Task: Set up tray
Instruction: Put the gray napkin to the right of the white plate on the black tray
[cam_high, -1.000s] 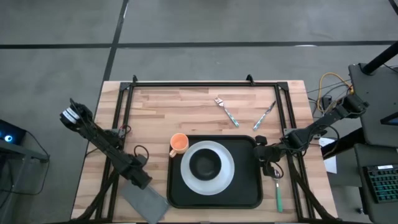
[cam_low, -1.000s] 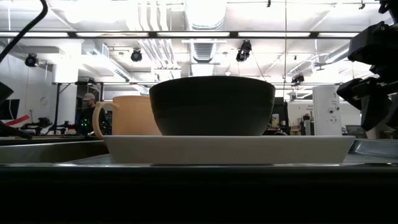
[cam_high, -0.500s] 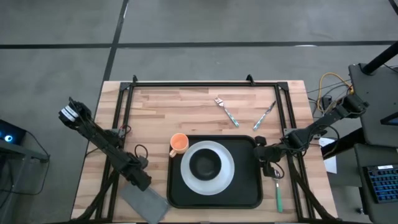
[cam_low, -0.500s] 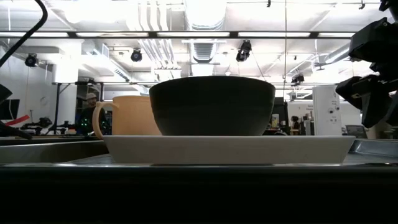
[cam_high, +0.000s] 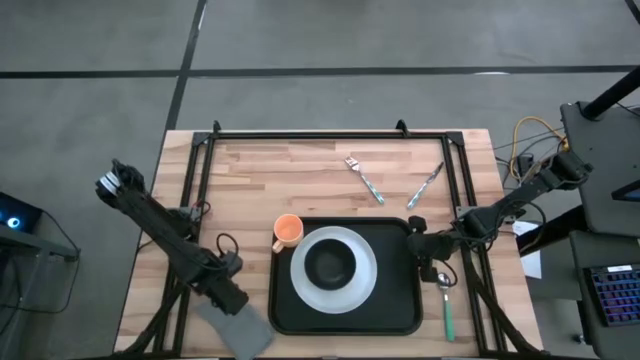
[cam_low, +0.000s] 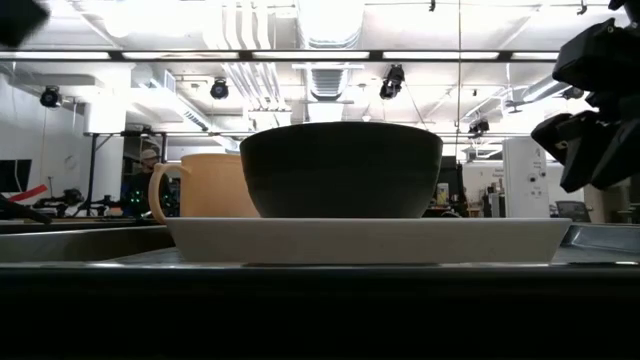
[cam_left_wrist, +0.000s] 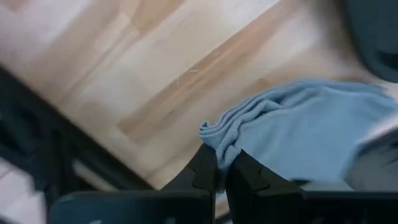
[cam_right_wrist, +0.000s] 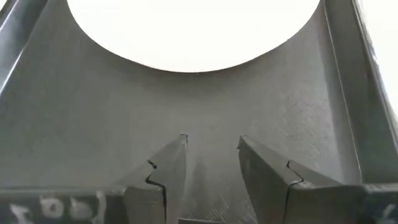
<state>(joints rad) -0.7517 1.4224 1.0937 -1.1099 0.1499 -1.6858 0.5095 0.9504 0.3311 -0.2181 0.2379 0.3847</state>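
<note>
A: What could have gone wrong?

B: The left gripper (cam_left_wrist: 221, 163) was pinching just the cloth's (cam_left_wrist: 311, 127) corner at the table's (cam_high: 250, 180) front-left edge. The cloth could have slipped free or dragged. The right gripper (cam_right_wrist: 211, 152), fingers apart and empty, hung low over the tray's (cam_high: 395, 305) right side, near the plate (cam_high: 334, 267); a careless move might have nudged it.

A: And the count?

B: One tray at front centre, one plate, one bowl (cam_high: 331, 262), one cup (cam_high: 287, 230), one cloth, three utensils.

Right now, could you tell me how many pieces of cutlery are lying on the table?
3: a fork and a second utensil on the wood beyond the tray, plus a green-handled spoon right of it. None appears hidden.
</note>
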